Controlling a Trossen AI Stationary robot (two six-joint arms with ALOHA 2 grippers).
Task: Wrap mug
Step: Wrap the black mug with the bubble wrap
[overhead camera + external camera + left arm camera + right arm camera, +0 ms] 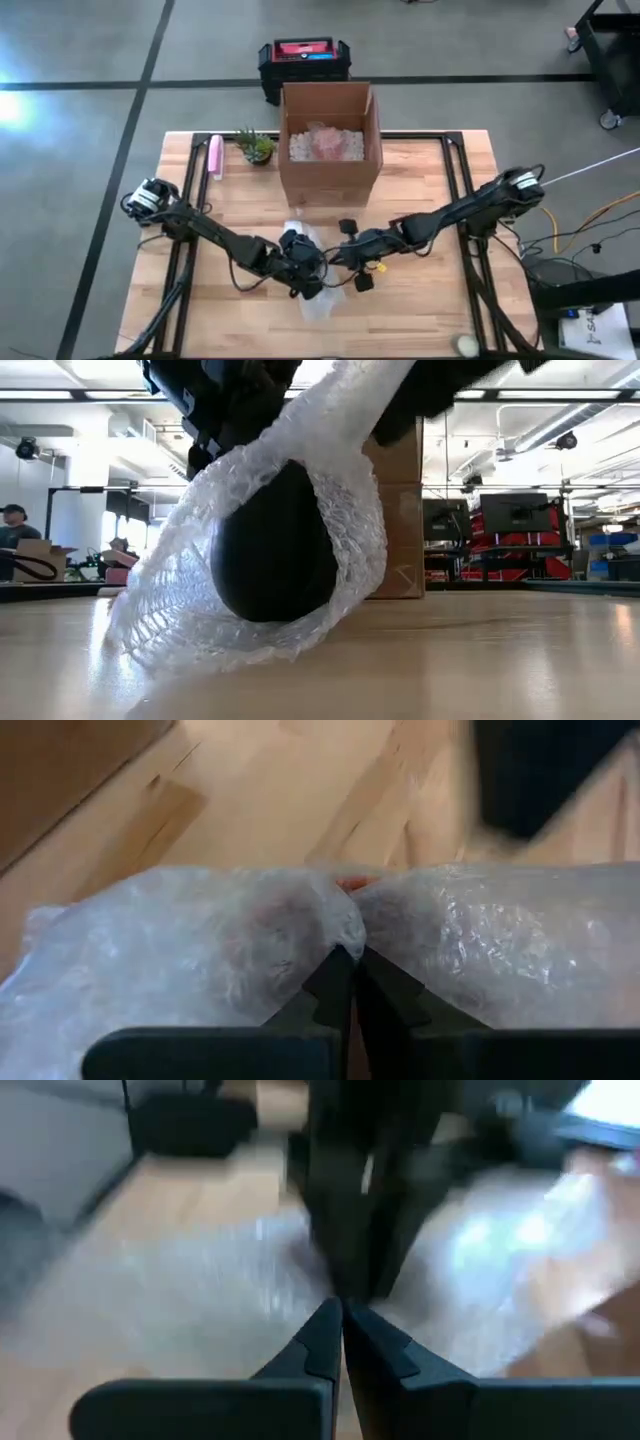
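We are viewing the left gripper [348,960] with its two dark fingers [325,985] pressed together at 6 o'clock, pinching a fold of bubble wrap [200,955]. The wrap is spreading from 9 o'clock to 3 o'clock, and a small orange patch is showing at the pinch. Wooden table [290,800] is lying beyond at 12 o'clock. A dark blurred shape [535,770] is sitting at 1 o'clock; we cannot identify it.
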